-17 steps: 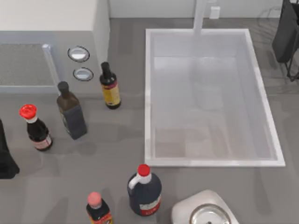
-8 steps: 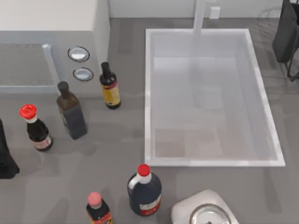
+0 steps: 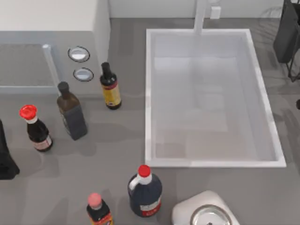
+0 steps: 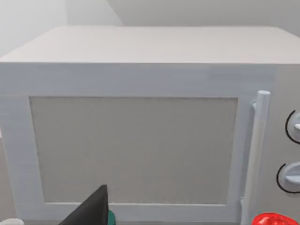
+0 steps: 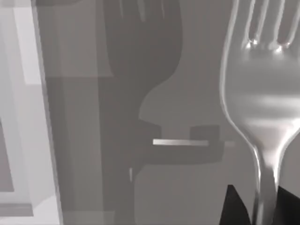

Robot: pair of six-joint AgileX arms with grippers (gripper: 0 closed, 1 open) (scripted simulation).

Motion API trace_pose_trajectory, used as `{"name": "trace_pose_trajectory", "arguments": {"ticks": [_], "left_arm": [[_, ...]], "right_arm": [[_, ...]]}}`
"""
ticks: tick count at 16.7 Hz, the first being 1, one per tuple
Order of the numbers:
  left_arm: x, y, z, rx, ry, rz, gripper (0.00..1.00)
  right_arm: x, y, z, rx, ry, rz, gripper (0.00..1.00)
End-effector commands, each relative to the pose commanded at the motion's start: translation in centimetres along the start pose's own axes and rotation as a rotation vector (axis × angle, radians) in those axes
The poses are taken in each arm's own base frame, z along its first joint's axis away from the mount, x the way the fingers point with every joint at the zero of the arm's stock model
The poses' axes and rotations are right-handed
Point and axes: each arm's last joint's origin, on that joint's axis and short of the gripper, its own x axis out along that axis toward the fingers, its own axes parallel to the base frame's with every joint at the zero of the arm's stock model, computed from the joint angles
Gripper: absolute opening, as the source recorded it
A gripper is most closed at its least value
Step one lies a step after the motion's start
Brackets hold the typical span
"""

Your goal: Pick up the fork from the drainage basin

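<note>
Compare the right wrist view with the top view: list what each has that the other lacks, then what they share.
Right wrist view: the slim shiny silver metal fork, its handle between the right gripper's dark jaws.
Top view: five dark sauce bottles, a white microwave, the left arm parked at the left edge.
Both: the large white rectangular drainage basin's raised rim.

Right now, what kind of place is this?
Probably a kitchen counter, rendered: a white drainage basin set into the grey top, a microwave beside it, sauce bottles standing around.
</note>
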Motion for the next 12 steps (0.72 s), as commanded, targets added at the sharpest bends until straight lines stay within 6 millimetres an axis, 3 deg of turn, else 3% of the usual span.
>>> {"name": "trace_pose_trajectory", "arguments": {"ticks": [4,12], "left_arm": [[0.0,0.0,0.0,0.0,0.0,0.0,1.0],[0.0,0.0,0.0,0.0,0.0,0.0,1.0]], "right_arm": [[0.29,0.0,-0.06,0.0,0.002,0.0,0.0],[0.29,0.0,-0.06,0.0,0.002,0.0,0.6]]}}
